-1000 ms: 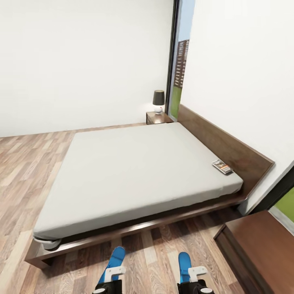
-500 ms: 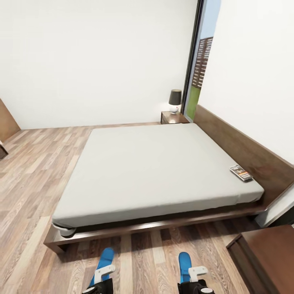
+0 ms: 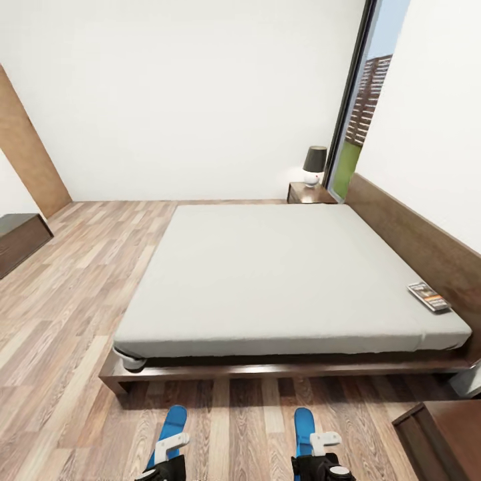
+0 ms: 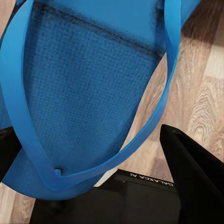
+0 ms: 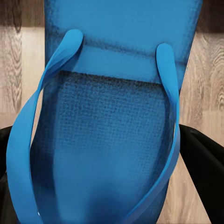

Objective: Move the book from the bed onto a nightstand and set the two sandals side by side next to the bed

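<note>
From the head view I see my left gripper (image 3: 164,461) at 7 o'clock, clamped on one blue sandal (image 3: 171,433), and my right gripper (image 3: 319,457) at 5 o'clock, clamped on the other sandal (image 3: 304,431). Both sandals hang above the wood floor (image 3: 60,314) just short of the bed (image 3: 287,277). In each wrist view a dark finger (image 4: 196,175) flanks the sole. The book (image 3: 429,296) lies on the mattress at 3 o'clock, beside the headboard (image 3: 421,244). A nightstand (image 3: 308,194) with a lamp (image 3: 314,164) stands at 1 o'clock.
</note>
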Controlling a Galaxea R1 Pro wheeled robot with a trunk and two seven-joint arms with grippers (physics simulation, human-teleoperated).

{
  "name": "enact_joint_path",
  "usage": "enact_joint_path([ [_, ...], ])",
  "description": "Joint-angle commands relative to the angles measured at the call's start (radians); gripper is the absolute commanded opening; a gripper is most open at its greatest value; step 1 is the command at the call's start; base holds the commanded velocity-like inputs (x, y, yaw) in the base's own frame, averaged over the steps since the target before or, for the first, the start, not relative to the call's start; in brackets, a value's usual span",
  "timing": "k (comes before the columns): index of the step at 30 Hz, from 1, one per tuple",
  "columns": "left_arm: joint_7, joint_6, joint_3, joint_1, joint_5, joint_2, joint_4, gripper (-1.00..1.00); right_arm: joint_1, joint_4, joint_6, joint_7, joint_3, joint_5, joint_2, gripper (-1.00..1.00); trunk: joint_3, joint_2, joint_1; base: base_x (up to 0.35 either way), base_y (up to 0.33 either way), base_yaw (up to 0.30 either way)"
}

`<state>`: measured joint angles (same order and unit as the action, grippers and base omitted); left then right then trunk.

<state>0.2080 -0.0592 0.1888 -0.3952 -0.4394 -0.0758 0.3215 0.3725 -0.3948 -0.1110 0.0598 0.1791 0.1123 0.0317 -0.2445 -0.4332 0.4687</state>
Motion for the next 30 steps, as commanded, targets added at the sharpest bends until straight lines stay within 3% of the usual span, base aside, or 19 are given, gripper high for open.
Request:
enact_joint_path([
  [1,0.010,-0.005,0.008,-0.001,-0.005,0.001,0.002,-1.00,0.000,-0.002,-0.005,0.006,0.008,0.010,-0.001,-1.00,-0.002,-0.002,0.000,0.000,0.000,0.254],
  [10,0.009,-0.008,0.008,-0.002,-0.005,-0.001,0.003,-1.00,0.000,-0.004,-0.004,0.008,0.007,0.010,-0.001,-1.00,-0.007,-0.002,0.000,0.000,0.000,0.255],
  [12,0.010,-0.044,0.008,-0.008,-0.005,-0.004,0.006,-1.00,0.000,-0.004,-0.005,0.018,0.007,0.010,-0.001,-1.00,-0.008,-0.002,0.000,0.000,0.000,0.255],
  [16,0.014,-0.185,0.008,-0.048,-0.015,-0.007,0.014,-1.00,0.000,-0.005,-0.006,0.047,0.007,0.009,0.000,-1.00,-0.010,-0.002,0.000,0.000,0.000,0.227],
  [20,0.018,-0.222,0.008,-0.082,-0.050,-0.005,0.016,-1.00,0.001,-0.006,-0.013,0.075,0.010,0.001,0.002,-1.00,-0.011,-0.002,0.000,0.000,0.000,0.076],
  [27,0.028,-0.355,0.008,-0.186,-0.068,0.003,0.015,-1.00,0.015,0.018,-0.188,0.093,0.009,0.009,0.005,-1.00,-0.011,-0.002,0.000,0.000,0.000,0.008],
  [30,0.021,-0.368,0.009,-0.195,-0.069,0.006,0.014,-1.00,0.052,0.042,-0.204,0.094,0.008,0.010,0.005,-1.00,-0.011,-0.002,0.000,0.000,0.000,0.000],
])
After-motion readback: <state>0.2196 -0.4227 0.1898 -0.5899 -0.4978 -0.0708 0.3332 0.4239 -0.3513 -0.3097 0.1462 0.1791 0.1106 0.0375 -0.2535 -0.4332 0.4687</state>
